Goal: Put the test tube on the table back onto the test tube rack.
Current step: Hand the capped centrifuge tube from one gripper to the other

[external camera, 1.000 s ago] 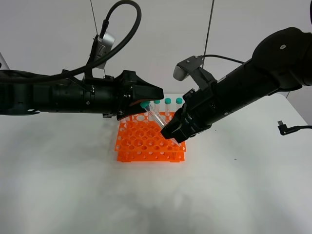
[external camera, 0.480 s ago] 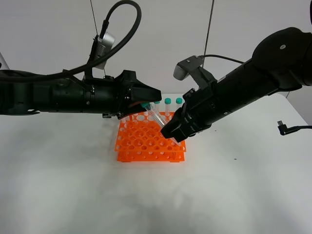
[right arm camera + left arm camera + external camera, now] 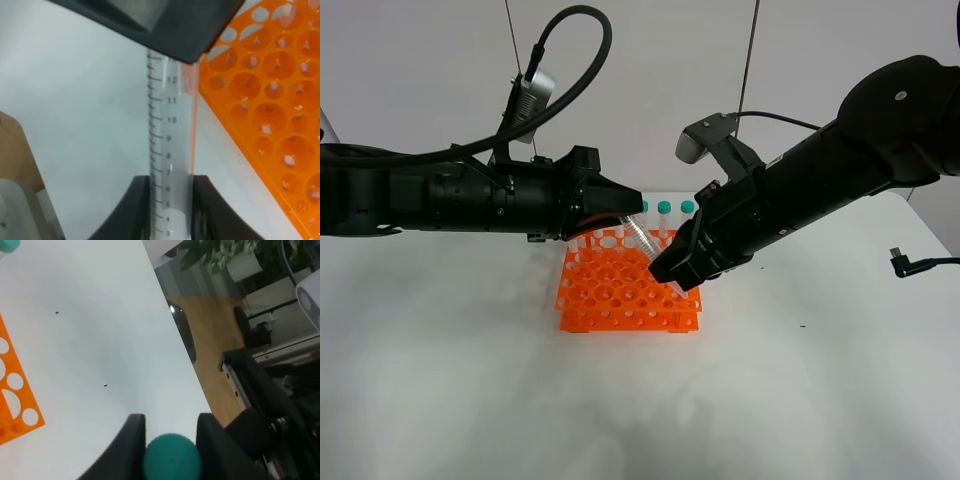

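The white table point(image 3: 460, 400) fills the high view, its near edge and left side cut off by the frame. Two black arms reach in from either side and cover much of the far edge. The orange test tube rack point(image 3: 620, 295) sits near the middle of the table, toward the far edge, with its far-right corner hidden under the right arm. The left claw point(image 3: 632, 206) is clamped narrow on the capped end of the test tube point(image 3: 641, 238). From above the cap is buried between the fingers, and only the left wrist view shows the teal cap point(image 3: 172, 456) pinched there. The right claw point(image 3: 667, 274) grips the same tube lower down, fingers tight on the clear graduated barrel. The tube hangs tilted in the air over the rack's far part, spanning the two claws. Its tip shows just below the right claw, over the rack and not in a hole. Other teal-capped tubes point(image 3: 665, 209) stand along the rack's far row, partly masked. A small cable plug point(image 3: 898, 262) lies near the table's right edge.
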Tool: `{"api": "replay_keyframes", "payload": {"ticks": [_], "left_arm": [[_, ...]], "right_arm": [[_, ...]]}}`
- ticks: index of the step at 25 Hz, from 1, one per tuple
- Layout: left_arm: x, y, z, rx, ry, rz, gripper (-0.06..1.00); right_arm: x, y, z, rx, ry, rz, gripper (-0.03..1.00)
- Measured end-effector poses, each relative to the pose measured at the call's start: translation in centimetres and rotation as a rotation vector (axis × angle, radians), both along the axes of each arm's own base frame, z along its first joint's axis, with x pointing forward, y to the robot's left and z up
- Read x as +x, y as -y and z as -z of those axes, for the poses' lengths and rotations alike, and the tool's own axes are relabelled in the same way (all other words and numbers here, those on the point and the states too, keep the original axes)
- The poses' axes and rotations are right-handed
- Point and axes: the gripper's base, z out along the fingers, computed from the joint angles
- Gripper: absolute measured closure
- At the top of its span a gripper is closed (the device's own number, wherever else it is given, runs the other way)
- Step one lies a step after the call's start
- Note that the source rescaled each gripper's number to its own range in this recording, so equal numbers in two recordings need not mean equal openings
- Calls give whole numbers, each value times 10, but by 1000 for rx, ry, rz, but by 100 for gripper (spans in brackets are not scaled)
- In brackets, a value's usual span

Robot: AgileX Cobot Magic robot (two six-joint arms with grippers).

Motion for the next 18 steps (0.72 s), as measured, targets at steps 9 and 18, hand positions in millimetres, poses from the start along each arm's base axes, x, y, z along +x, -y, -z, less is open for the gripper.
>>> {"api": "replay_keyframes", "payload": {"ticks": [9, 18], "left_arm": [[0, 0, 0, -4, -1, 4, 94], [0, 0, 0, -4, -1, 4, 94]], "right_arm": [[2, 1, 0, -4, 20, 11, 51], [5, -3, -18, 9, 3, 14, -2]]}}
